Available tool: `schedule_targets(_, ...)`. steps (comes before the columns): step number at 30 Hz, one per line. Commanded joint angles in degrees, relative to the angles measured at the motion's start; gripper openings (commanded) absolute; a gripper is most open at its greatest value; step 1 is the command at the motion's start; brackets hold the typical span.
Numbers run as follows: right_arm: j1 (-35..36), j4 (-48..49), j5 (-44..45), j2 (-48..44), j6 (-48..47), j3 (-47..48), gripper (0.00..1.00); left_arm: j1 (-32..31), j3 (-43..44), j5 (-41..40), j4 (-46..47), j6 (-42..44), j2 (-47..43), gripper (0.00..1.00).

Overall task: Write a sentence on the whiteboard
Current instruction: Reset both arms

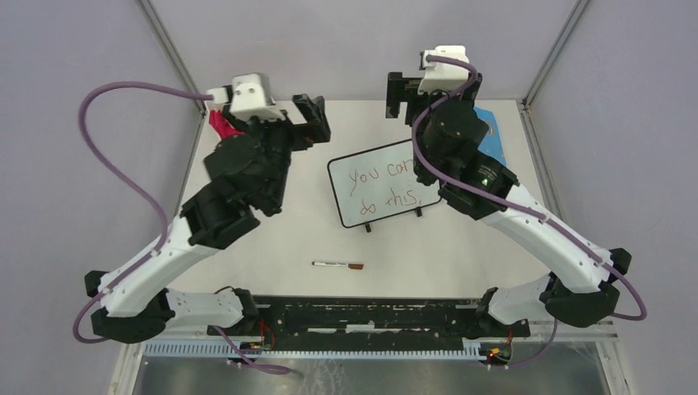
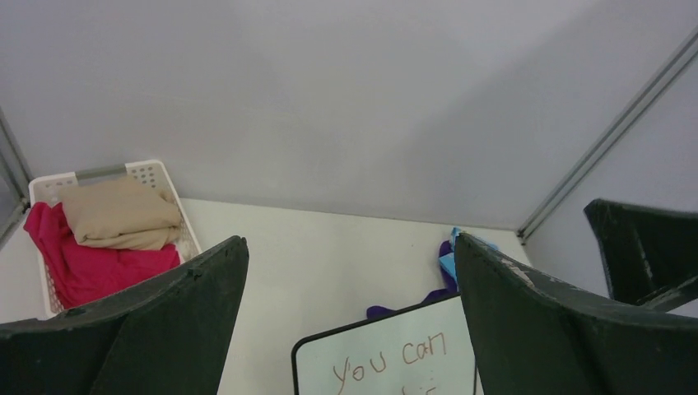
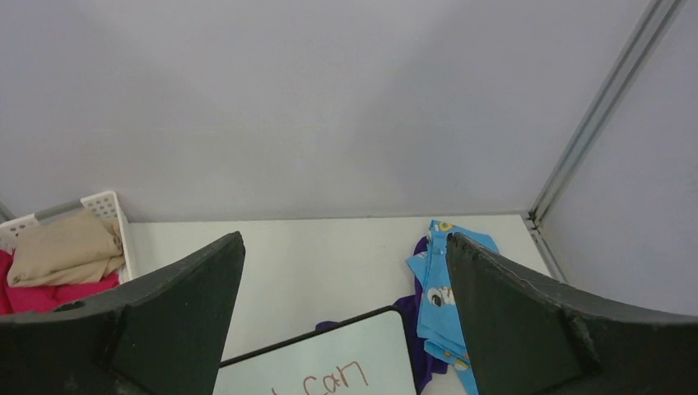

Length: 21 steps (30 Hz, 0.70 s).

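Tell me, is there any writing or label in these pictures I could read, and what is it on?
"You can": top line on the whiteboard, handwritten in red.
"do this": second line on the same board, seen from the top view; the mark after it may be a comma.
The marker lying in front of the board: any print is too small to read.
The blue cloth: printed pictures, no readable words.

I'm looking into a robotics lab test cell: plain grey panels wall in the white surface on three sides, aluminium posts stand at its far corners, a black mounting rail runs along its near edge.
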Motion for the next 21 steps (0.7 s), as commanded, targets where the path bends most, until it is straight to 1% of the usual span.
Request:
schedule_targets(1, -6.26, -3.19, -5.33, 0.85, 12.62, 3.06, 0.98, 1.52, -0.72, 1.05, 1.14, 2.24, 5.64, 1.00)
schedule_targets(4, -11.09, -2.88, -9.43, 1.77, 19.30, 2.22, 0.98, 4.72, -2.18, 6.77, -0.31, -3.70, 6.91, 1.00)
schedule_targets(6, -14.10, -2.59, -12.12, 2.41, 22.46, 1.54, 0.98, 9.10, -2.43, 11.95, -2.94, -8.49, 7.59, 1.00)
schedule_targets(7, -14.94, -1.81, -12.02, 2.58, 22.36, 0.97, 0.98, 11.57, -2.23, 14.33, -4.83, -11.06, 7.89, 1.00)
schedule_targets(10, -15.77, 4.18, -8.31, 2.16, 16.87, -1.77, 0.98, 18.86, -1.59, 20.58, -8.02, -17.12, 7.38, 1.00)
schedule_targets(12, -16.63, 7.16, -6.66, 1.80, 14.51, -3.03, 0.98, 22.47, 0.57, 24.71, -8.90, -19.93, 7.41, 1.00)
schedule_targets(13, -17.33, 7.16, -6.75, 1.85, 14.68, -2.77, 0.98, 23.70, 2.61, 26.56, -9.48, -20.85, 8.07, 1.00)
schedule_targets(14, -18.11, 7.20, -7.29, 1.92, 15.71, -1.82, 0.98, 24.38, 4.99, 27.90, -10.39, -21.47, 9.04, 1.00)
schedule_targets(16, -19.15, 3.00, -11.04, 1.71, 20.40, 1.06, 0.98, 24.83, 10.54, 30.22, -12.81, -22.32, 11.63, 1.00)
schedule_targets(17, -19.16, 2.51, -12.89, 1.02, 21.16, 1.25, 0.98, 24.82, 12.93, 31.27, -13.75, -22.73, 12.66, 1.00)
schedule_targets(18, -19.14, 3.31, -15.30, -0.43, 21.24, 0.04, 0.98, 24.84, 15.08, 32.46, -14.31, -22.67, 13.42, 1.00)
schedule_targets(20, -19.15, 6.54, -17.35, -4.30, 20.47, -4.09, 0.98, 24.84, 16.84, 33.63, -14.25, -20.99, 13.18, 1.00)
schedule_targets(21, -19.15, 7.94, -17.43, -6.63, 19.61, -6.05, 0.98, 24.85, 16.78, 32.16, -14.22, -19.88, 12.32, 1.00)
